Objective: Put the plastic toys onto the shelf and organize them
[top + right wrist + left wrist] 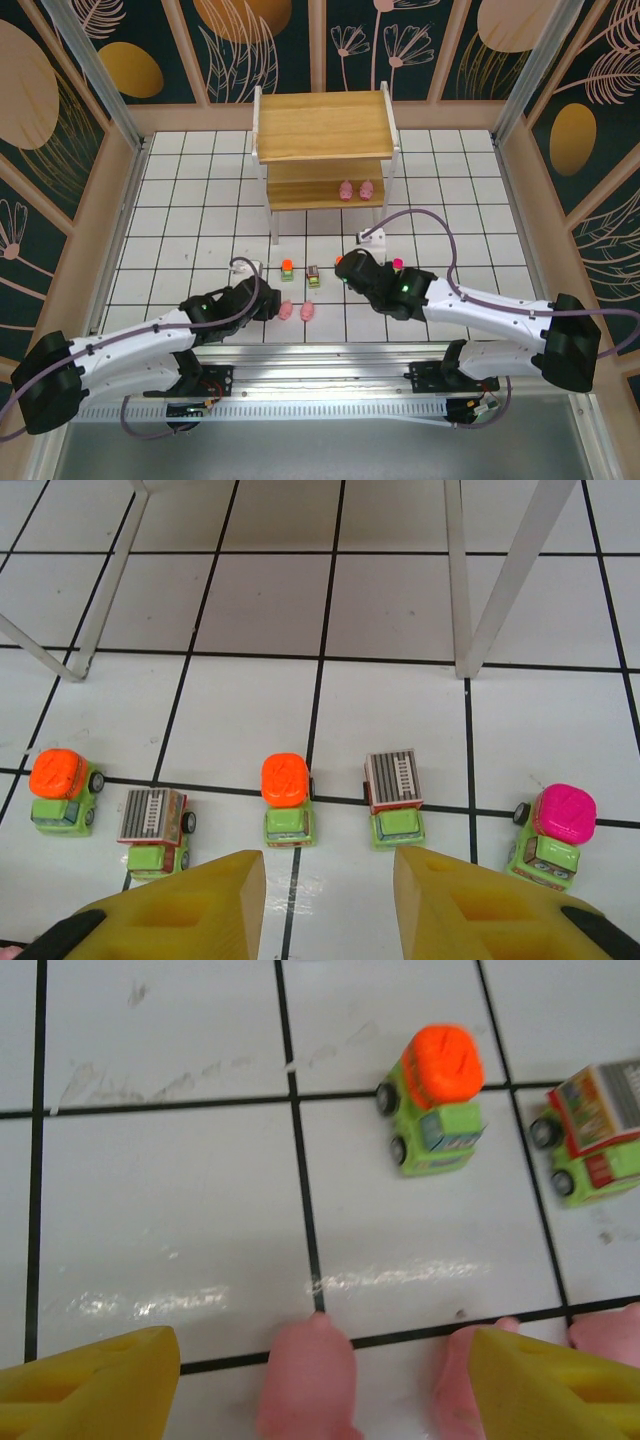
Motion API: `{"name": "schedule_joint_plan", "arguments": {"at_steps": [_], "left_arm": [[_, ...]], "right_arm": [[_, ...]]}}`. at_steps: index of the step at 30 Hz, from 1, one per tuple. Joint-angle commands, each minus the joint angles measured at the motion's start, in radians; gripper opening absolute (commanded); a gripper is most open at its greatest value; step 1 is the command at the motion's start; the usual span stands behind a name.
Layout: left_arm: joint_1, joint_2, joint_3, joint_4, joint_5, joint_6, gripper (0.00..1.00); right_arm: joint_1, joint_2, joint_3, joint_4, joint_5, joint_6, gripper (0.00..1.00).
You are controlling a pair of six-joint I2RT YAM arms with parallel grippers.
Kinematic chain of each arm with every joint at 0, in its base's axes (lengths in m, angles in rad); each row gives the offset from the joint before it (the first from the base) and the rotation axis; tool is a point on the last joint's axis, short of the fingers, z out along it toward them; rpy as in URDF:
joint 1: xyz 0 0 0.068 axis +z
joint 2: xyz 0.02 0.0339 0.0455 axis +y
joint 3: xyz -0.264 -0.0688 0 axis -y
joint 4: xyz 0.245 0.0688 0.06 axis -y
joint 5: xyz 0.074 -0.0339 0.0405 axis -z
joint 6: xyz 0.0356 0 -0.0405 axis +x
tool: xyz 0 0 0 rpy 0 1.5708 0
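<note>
left gripper (322, 1352) hangs wide apart, a pink pig (306, 1388) untouched between its fingers; right gripper (328, 868) narrowly apart, empty, near an orange-topped vehicle (287, 798).

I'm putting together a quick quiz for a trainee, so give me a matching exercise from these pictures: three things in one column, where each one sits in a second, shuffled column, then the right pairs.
Things
1. magenta-topped vehicle
2. two pigs farthest from the arms
3. pig at the bottom middle of the left wrist view

Places
A. lower tier of the shelf
B. on the table, between the fingers of the open left pincer
C. right end of the row of vehicles in the right wrist view

Pairs: 1-C, 2-A, 3-B.
</note>
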Motion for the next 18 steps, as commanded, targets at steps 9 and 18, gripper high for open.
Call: {"name": "schedule_joint_plan", "arguments": {"at_steps": [9,18], "left_arm": [[-0.007,-0.046,-0.053,-0.033,0.061,-0.080,0.75],[-0.008,-0.032,-0.068,-0.037,0.067,-0.098,0.70]], "right_arm": [[0.014,-0.044,-0.070,-0.008,-0.007,0.047,0.37],[0.015,-0.053,-0.093,0.002,-0.010,0.054,0.35]]}}
